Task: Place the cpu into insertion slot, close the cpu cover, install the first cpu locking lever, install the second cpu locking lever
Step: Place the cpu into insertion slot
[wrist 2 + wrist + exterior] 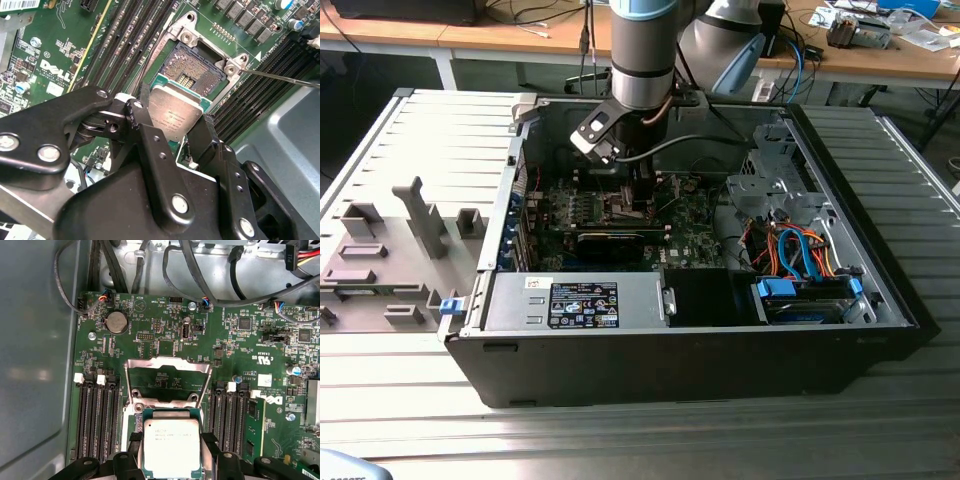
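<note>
1. Silvery-grey on top, the cpu [176,112] sits clamped between the two black fingers [142,125] of the hand [172,120], one on each opposite edge. The hand is about half open on the chip.
2. In the first wrist view the cpu [171,444] shows its metal top facing up in the hand [171,440].
3. The insertion slot [194,70] lies uncovered on the green motherboard [165,335], just beyond the cpu's far edge. Whether the chip touches the slot's rim cannot be told.
4. The cpu cover [166,364] is swung open past the slot, with board showing through its window.
5. Long black memory slots [97,415] flank the slot.
6. In the exterior view the hand [640,195] reaches down inside the open computer case [720,350], which rests on a ribbed grey surface [620,440].
</note>
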Motion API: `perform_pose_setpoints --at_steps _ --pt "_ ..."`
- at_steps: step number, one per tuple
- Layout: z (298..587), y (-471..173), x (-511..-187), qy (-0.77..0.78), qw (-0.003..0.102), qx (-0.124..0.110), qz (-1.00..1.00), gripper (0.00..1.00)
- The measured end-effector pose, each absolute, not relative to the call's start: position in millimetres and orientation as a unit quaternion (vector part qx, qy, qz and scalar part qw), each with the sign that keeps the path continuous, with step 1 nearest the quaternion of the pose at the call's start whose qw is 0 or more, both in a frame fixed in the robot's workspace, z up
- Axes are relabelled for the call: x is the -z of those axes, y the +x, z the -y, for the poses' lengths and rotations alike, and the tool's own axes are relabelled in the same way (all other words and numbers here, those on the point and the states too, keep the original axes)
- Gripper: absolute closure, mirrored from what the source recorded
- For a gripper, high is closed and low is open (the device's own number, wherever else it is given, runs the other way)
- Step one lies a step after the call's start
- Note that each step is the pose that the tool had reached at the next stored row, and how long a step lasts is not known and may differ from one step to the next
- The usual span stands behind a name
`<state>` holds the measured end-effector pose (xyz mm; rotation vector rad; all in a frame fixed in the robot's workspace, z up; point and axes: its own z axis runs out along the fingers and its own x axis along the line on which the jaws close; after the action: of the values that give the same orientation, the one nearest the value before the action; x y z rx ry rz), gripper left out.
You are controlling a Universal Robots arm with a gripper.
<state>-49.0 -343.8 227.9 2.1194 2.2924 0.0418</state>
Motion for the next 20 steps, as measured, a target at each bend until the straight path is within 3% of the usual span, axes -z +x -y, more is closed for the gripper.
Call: perform_pose_setpoints --at_steps 20 --pt "343.0 -52.6 -226.4 0.681 0.010 -0.013 -0.732 0.45"
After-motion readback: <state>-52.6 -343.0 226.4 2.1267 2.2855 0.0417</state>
